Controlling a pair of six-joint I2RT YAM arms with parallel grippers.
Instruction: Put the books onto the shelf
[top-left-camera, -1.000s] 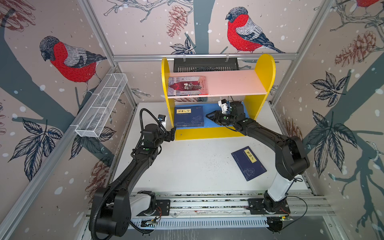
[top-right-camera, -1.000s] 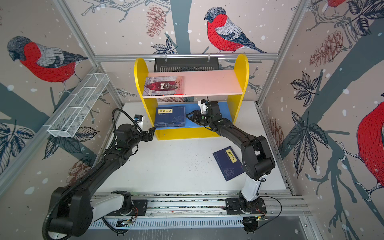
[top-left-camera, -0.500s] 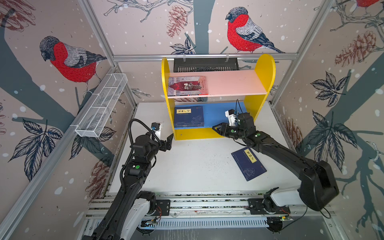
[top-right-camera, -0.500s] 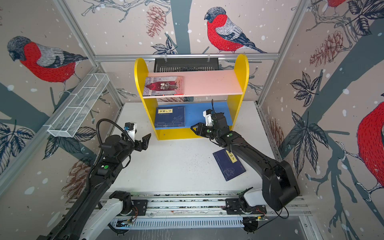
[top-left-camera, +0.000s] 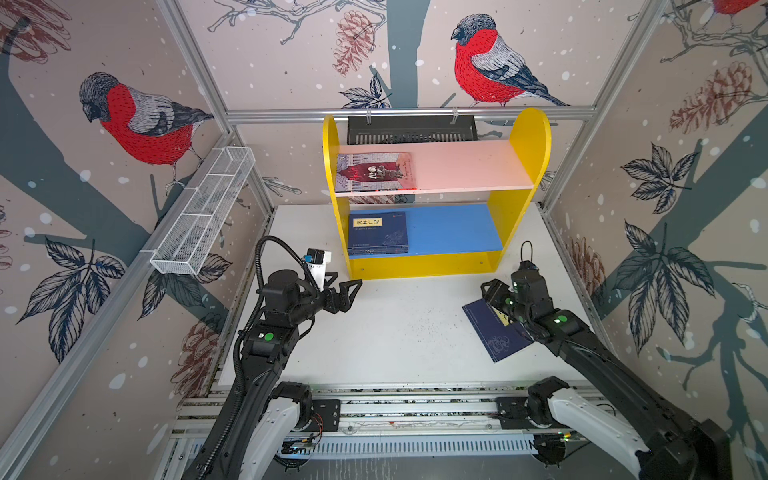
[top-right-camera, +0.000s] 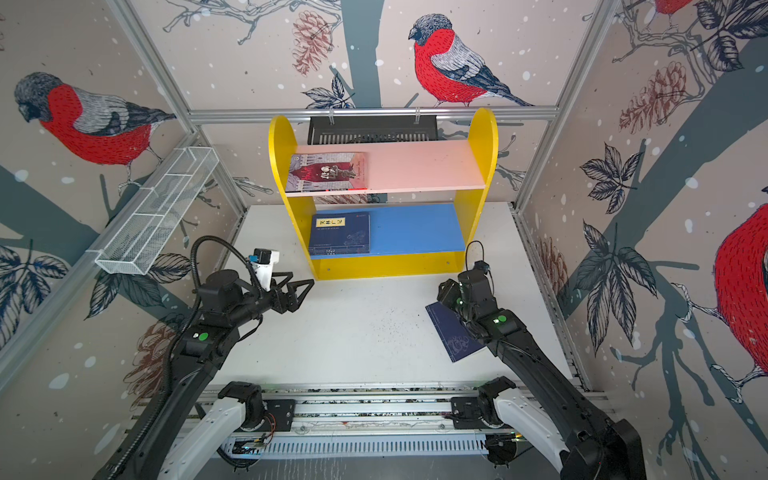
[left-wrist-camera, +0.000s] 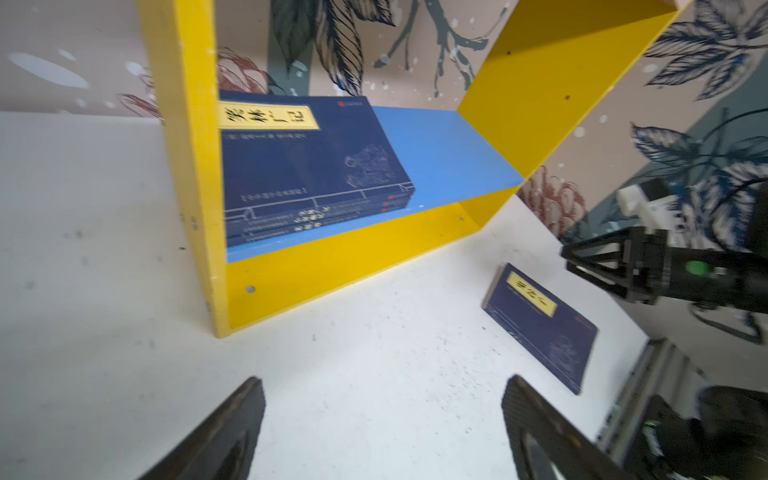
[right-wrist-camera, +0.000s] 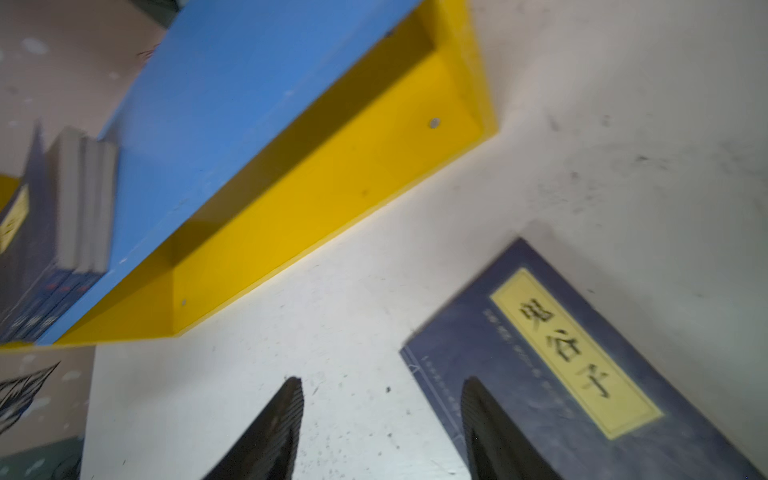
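Top view: right end effector (top-left-camera: 490, 293) withdrawn from yellow-sided two-tier shelf (top-left-camera: 419, 264), now over last navy yellow-labelled paperback (top-left-camera: 496, 338), on white surface (top-left-camera: 395, 332) at shelf's 5 o'clock.
Left wrist: left end effector (left-wrist-camera: 384, 379) wide, empty.
Right wrist: jaws widened, nothing held; pickup judged next.

Four navy books (top-left-camera: 377, 237), one grey-lilac book (top-left-camera: 376, 172), one shelf (top-left-camera: 530, 137)

Both top views are brightly and evenly lit, and only soft shadows are cast beneath the shelf (top-left-camera: 521, 137) boards. The walls (top-left-camera: 124, 249) are splayed outward by a wide lens. Both wrist views are smeared by blur, and the book (right-wrist-camera: 582, 374) label is softened.
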